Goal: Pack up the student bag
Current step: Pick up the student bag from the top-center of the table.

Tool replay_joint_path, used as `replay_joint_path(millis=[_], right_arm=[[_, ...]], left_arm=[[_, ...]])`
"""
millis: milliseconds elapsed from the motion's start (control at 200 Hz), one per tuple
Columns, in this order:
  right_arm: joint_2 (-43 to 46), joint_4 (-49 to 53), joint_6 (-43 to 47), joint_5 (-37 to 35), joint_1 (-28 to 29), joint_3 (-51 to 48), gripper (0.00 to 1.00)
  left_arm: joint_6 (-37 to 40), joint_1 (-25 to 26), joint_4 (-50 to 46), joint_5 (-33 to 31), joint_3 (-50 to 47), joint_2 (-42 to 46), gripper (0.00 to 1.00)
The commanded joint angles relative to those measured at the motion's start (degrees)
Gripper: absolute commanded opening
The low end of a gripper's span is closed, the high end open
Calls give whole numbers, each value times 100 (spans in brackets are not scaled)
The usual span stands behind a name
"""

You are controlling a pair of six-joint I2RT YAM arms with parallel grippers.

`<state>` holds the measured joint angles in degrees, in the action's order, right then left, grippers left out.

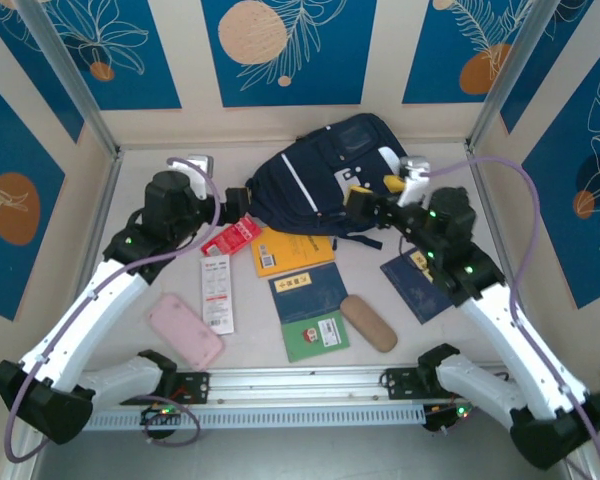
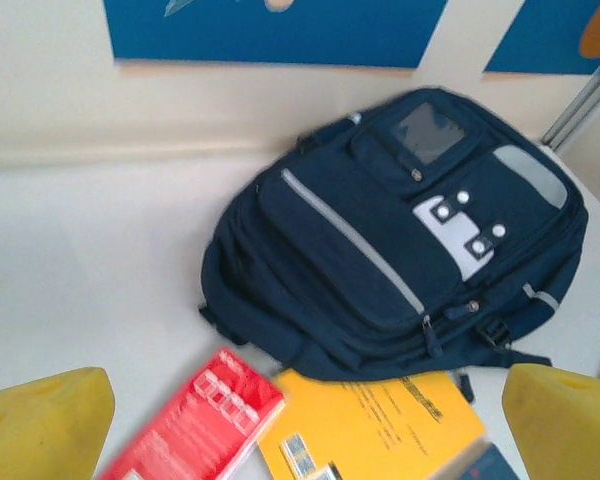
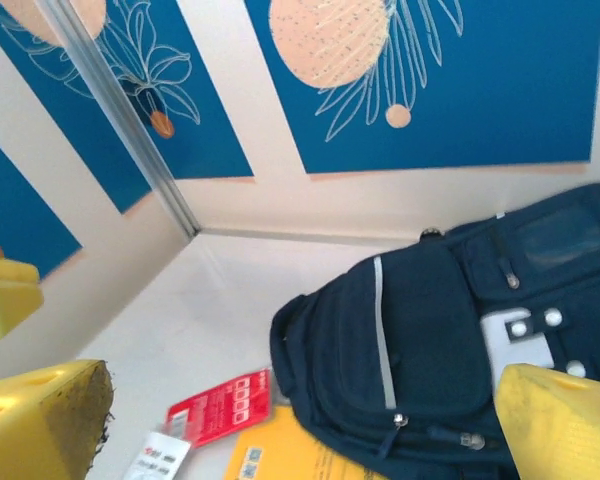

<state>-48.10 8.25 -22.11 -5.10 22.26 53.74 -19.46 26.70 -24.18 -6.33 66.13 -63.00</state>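
The student bag (image 1: 330, 172), dark navy with a thin white stripe and white-grey patches, lies front side up at the back middle of the table; its zips look closed. My left gripper (image 1: 228, 210) hovers just left of the bag's near corner, open, with nothing between its yellow fingers. In the left wrist view the bag (image 2: 400, 240) lies ahead of the left gripper (image 2: 305, 430). My right gripper (image 1: 375, 200) hangs over the bag's near right edge, open and empty. The right wrist view has the bag (image 3: 450, 350) below and ahead of the right gripper (image 3: 300, 430).
In front of the bag lie a red pack (image 1: 232, 237), an orange booklet (image 1: 292, 250), a white pack (image 1: 217, 292), a pink case (image 1: 184, 329), a blue booklet (image 1: 307, 292), a green booklet (image 1: 316, 337), a brown case (image 1: 368, 322) and a navy booklet (image 1: 420, 285). Walls close off three sides.
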Motion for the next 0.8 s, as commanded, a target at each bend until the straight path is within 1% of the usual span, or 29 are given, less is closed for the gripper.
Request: replay_joint_path(millis=[0,35,70,130,195,250,315,370,415,445,475,525,555,605,660,730,790], right_arm=[[347,231,-1618,1537,-785,-589,99],[113,685,-1692,1757,-1030,-357,99],[-148,1098,-1656,1862,-1145,-131,99],[-478,1594,-1569,1502,-1108,23,99],[-591,1289,-1422,1497,-939,-203,99],[-725,1170,-1588,1020,-797,-335,99],[-1097,1144,-1238,1261,-785,-258,100],[-1555,1303,-958,1293,-761,-31,93],[-2047,1573,-713,1165,-716,275,88],[-2353,1706,-477,1056,-631,485,88],[-2623,1693,-339,893,-526,620,91],[-3074,1750,-547,577,-392,861,100],[-3418,1937,-639,616,-383,1138,99],[-3902,2238,-424,623,-358,1572,99],[-4133,2076,-82,519,-327,1592,100],[-4305,1667,274,753,-414,1484,94],[-4645,1815,441,840,-538,1742,89]], left_arm=[[-1421,-130,-1229,414,-185,-232,100],[-1591,-130,-1081,483,-309,-202,100],[-1709,-130,-903,562,-447,-178,100],[-1728,-130,-626,799,-619,-200,100],[-1762,-124,-549,885,-689,-306,100],[-1739,-121,-371,1096,-746,-386,100],[-1791,-126,-212,1270,-807,-502,100],[-1890,-129,-111,1358,-853,-623,100],[-1911,-127,59,1576,-903,-730,100],[-1936,-121,133,1712,-917,-817,100],[-1955,-121,193,1828,-912,-902,100],[-1943,-121,217,1969,-892,-996,100],[-1911,-125,190,2002,-883,-1036,100],[-1822,-123,76,1989,-858,-1068,100],[-1720,-123,-24,1970,-877,-1047,100],[-1580,-122,-122,1995,-919,-965,100],[-1488,-121,-279,1945,-942,-878,100]])
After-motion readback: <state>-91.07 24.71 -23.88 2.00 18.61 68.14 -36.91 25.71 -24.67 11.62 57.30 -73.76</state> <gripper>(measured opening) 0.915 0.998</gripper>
